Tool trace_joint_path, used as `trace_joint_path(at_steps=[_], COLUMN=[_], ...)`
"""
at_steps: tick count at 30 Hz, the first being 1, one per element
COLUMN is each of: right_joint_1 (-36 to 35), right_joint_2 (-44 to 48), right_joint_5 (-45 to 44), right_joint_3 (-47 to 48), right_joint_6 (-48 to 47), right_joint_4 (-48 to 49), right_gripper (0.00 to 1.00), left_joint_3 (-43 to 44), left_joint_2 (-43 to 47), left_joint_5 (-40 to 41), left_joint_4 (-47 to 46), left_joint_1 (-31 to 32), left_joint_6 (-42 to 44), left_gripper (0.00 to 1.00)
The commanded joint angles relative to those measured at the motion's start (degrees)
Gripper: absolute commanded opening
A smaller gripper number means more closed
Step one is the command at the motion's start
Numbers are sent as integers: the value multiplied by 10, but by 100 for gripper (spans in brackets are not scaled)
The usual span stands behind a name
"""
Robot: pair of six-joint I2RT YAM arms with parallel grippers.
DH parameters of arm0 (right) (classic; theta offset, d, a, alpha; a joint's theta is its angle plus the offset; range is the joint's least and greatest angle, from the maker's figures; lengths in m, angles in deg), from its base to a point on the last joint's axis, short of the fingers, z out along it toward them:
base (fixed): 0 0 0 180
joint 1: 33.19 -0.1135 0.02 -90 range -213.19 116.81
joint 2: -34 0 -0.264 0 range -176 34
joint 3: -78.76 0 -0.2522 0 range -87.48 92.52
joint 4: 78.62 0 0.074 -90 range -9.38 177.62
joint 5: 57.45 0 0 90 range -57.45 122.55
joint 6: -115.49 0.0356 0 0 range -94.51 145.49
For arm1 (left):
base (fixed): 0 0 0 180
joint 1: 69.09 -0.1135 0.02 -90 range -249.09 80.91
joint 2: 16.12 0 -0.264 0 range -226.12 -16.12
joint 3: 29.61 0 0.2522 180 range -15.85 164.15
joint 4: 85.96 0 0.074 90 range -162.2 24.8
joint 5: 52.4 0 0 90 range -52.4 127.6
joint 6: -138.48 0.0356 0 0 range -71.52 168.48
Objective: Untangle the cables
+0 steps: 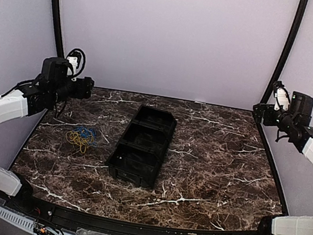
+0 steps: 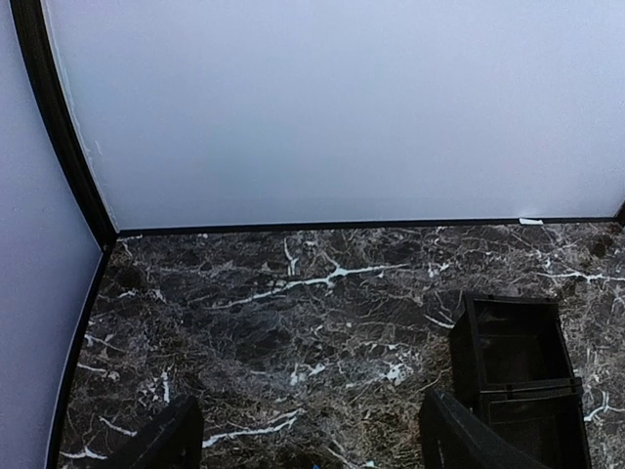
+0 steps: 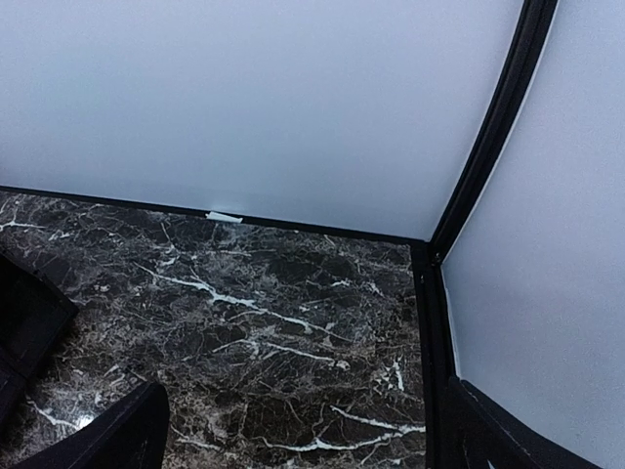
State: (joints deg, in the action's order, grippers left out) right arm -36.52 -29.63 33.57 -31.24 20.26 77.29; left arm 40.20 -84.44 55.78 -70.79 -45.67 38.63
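top: cables [image 1: 81,136] sit in a small yellow+blue clump on the table [image 1: 209,161], just left of the tray [image 1: 143,145]. left gripper [image 1: 87,87] & right gripper [image 1: 258,111] are well apart from it. risk: loops are thin & flat, so one pinch could take both colours & tighten the knot.
left wrist: jaws wide apart, empty, touching nothing.
right wrist: same, wide apart, nothing held.
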Motion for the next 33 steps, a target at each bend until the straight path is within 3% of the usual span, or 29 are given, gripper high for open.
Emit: trace_joint_path(at_steps=[1, 7, 12, 23, 33], right_joint_1=[20, 67, 102, 126, 128], right_joint_2=[-1, 0, 12, 13, 7], right_joint_5=[9, 89, 190, 319, 358], right_joint_3=[-53, -120, -164, -199, -199], right_joint_6=[31, 24, 8, -7, -30], right_joint_4=[98, 149, 192, 242, 251], right_gripper=[99, 99, 98, 92, 91], left_joint_3=[-38, -41, -38, 34, 148], left_joint_2=[-14, -38, -60, -216, -348], left_joint_5=[-84, -117, -166, -246, -298], left_joint_4=[-72, -26, 20, 72, 130], left_joint_1=[-40, -24, 1, 72, 84], left_joint_6=[-8, -35, -109, -161, -143], left_gripper=[77, 74, 73, 72, 57])
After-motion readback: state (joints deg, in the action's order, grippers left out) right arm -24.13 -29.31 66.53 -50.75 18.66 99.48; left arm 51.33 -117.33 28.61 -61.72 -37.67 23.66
